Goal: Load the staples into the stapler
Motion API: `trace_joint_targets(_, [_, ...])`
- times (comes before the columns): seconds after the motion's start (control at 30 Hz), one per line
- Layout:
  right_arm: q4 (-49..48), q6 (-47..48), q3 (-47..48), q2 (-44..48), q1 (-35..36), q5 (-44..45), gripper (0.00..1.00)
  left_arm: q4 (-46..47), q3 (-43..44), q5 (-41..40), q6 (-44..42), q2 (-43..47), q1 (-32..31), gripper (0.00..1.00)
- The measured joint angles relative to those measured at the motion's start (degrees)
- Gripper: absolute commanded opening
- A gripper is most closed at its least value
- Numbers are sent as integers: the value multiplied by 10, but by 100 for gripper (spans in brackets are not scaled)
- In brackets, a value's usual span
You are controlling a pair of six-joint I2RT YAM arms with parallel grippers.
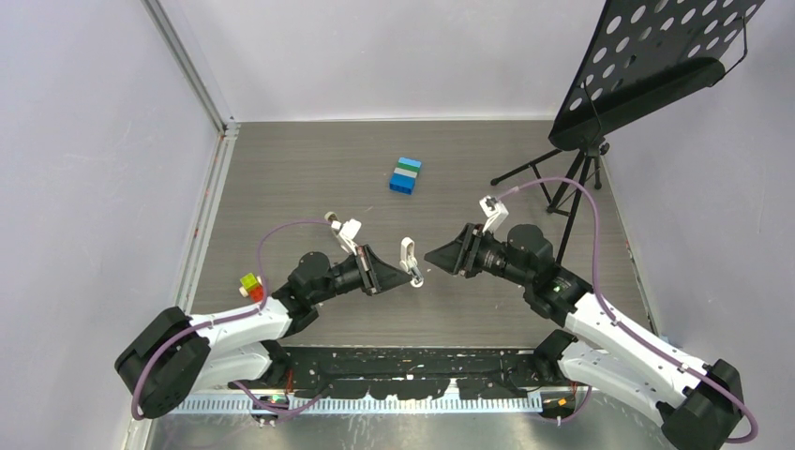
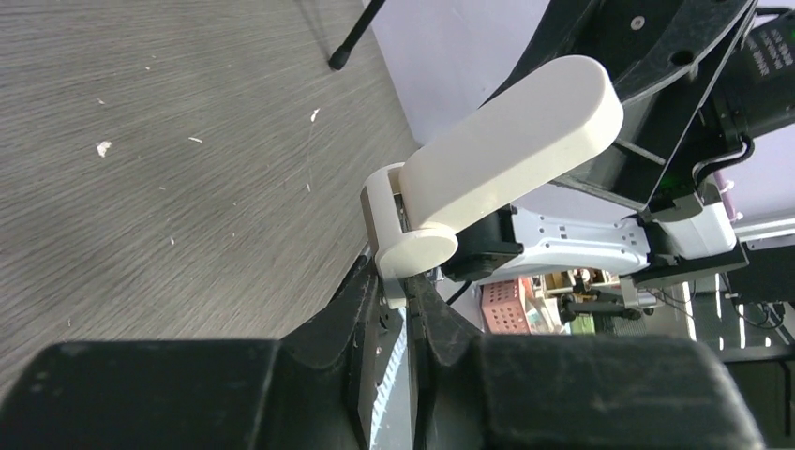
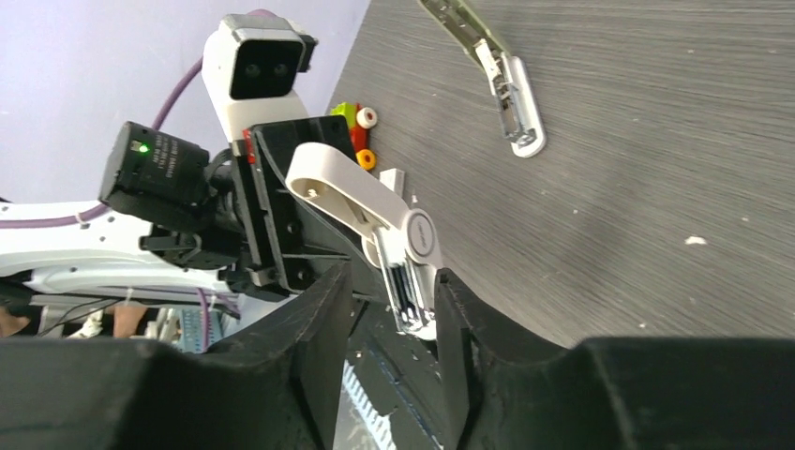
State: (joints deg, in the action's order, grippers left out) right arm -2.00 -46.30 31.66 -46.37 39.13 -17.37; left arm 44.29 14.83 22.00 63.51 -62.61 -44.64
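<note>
White stubby hinged piece (image 2: 511, 141) pinched in left gripper (image 2: 398, 291); right gripper (image 3: 392, 281) half-open just right of it. Slim olive-topped stapler (image 3: 506, 94) lies apart, seemingly unloaded

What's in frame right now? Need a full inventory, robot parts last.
white hinged object: 1, white with metal inside, held up above the table
stapler: 1, olive top, white base, lying open on the table
toy bricks: 1 cluster, red, yellow, green, beside the left arm
small flat piece: 1, white, next to the bricks; too small to identify
blocks: 1 stack, blue and teal, far middle of the table
music stand: 1, black, far right corner
table: 1, grey wood grain
left gripper: 1, black, shut on the white hinged object
right gripper: 1, black, jaws part open to the right of it
</note>
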Motion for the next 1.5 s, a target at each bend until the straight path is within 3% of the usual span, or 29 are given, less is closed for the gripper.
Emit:
trace_joint_targets(0.3, [58, 36, 4, -2, 29, 53, 55, 1, 0, -22, 21, -12, 0, 0])
trace_joint_targets(0.6, [108, 111, 72, -66, 173, 218, 59, -4, 0, -26, 35, -20, 0, 0])
trace_joint_targets(0.9, [106, 148, 93, -117, 196, 295, 59, -16, 0, -28, 36, -19, 0, 0])
trace_joint_targets(1.23, [87, 160, 101, -146, 207, 304, 56, -24, 0, -27, 36, -16, 0, 0])
trace_joint_targets(1.5, [72, 165, 102, -165, 208, 310, 41, -30, 2, -28, 36, -16, 0, 0])
